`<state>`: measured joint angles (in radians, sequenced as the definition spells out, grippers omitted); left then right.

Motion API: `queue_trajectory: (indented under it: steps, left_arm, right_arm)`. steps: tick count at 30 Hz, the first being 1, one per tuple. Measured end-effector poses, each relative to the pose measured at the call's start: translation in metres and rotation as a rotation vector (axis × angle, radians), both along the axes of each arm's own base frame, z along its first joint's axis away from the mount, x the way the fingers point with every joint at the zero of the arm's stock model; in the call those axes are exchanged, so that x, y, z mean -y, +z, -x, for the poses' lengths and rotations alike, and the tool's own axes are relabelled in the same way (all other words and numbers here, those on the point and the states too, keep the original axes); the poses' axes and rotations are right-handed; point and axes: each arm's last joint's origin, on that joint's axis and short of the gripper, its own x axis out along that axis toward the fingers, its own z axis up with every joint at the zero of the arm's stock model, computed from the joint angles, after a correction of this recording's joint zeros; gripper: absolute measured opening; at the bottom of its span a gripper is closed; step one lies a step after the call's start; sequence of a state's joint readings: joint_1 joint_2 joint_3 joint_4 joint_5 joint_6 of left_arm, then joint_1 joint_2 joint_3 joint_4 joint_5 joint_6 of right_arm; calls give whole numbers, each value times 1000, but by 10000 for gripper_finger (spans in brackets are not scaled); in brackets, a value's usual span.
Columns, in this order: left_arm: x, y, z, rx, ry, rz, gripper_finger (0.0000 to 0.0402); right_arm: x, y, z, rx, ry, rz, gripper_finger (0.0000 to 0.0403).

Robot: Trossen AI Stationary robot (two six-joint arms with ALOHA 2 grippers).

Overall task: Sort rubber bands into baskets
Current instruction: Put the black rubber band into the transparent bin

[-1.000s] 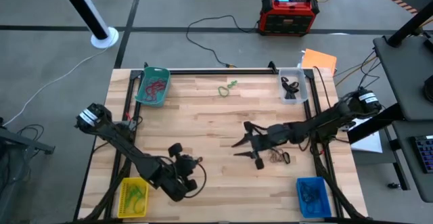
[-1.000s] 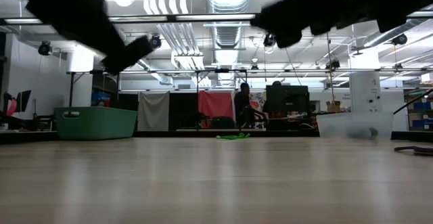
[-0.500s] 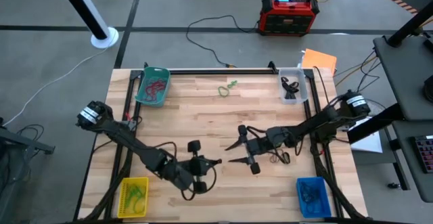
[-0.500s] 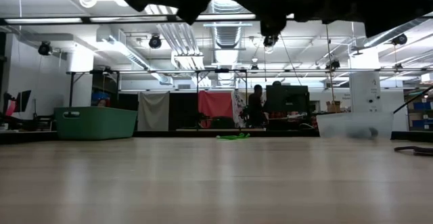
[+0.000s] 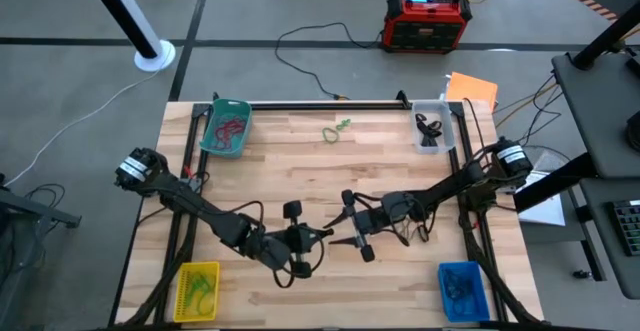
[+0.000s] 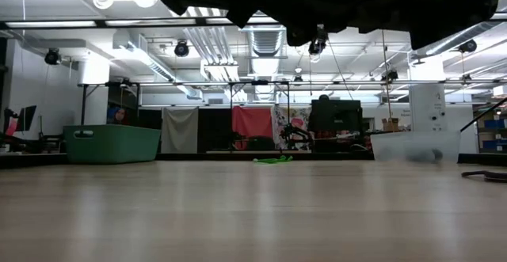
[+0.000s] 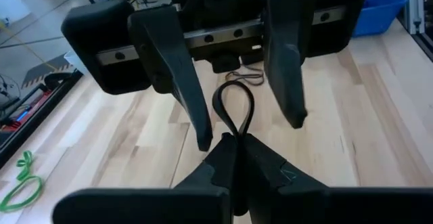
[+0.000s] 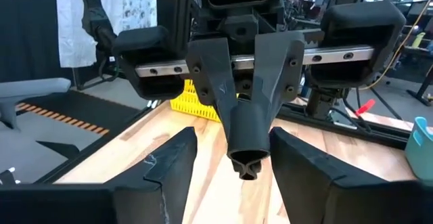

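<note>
My left gripper [image 5: 322, 234] is shut on a black rubber band [image 7: 233, 110] above the middle of the table. My right gripper [image 5: 338, 227] faces it tip to tip and is open. Its two fingers [image 7: 186, 82] stand on either side of the band's loop without touching it. In the right wrist view the left gripper [image 8: 247, 162] shows between my right fingers. A green band [image 5: 336, 129] lies on the far part of the table and brownish bands [image 5: 410, 233] lie under the right arm. The baskets stand at the corners: teal [image 5: 226, 128], clear [image 5: 432, 129], yellow [image 5: 197, 289], blue [image 5: 462, 288]. My left gripper pinches one end of the black band's loop [image 7: 235, 137] between its two fingertips. The fingers run roughly level, pointing toward the table's right side. The rest of the loop stands out beyond the tips, open and upright, clear of the table.
A red-and-black box [image 5: 428, 21] with cables sits on the floor beyond the far edge. An orange sheet [image 5: 472, 89] lies by the clear basket. In the low view both arms hang dark across the top, above the bare wood [image 6: 253, 214].
My left gripper has swung from the near left toward the table's middle, risen a little and rolled, staying shut on the band. My right gripper has gone toward the left to meet it, so its fingers now flank the loop.
</note>
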<state>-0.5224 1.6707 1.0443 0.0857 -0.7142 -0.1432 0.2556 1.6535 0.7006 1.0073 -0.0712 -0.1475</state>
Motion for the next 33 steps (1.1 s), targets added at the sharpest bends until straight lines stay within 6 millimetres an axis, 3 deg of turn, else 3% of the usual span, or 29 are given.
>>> queue_trajectory:
  steps: [6, 14, 18, 25, 28, 33]
  left_arm:
    - [0, 0, 0, 3, 0, 1, 0]
    - [-1, 0, 0, 10, 26, -4, 3]
    - [-3, 0, -1, 17, 45, 17, 29]
    - [-6, -5, 2, -33, 70, 4, 118]
    - [-9, -10, 6, -78, 118, -9, 153]
    - [-19, -18, 19, -166, 256, -38, 187]
  right_arm:
    - [3, 2, 0, 3, -17, -9, 138]
    - [8, 2, -1, 0, -41, -15, 20]
    - [9, 2, -1, -1, -46, -16, 12]
    - [16, 7, 1, -49, -91, -14, 10]
    - [29, 14, 7, -141, -207, -12, 9]
    - [70, 28, 23, -446, -606, 81, 9]
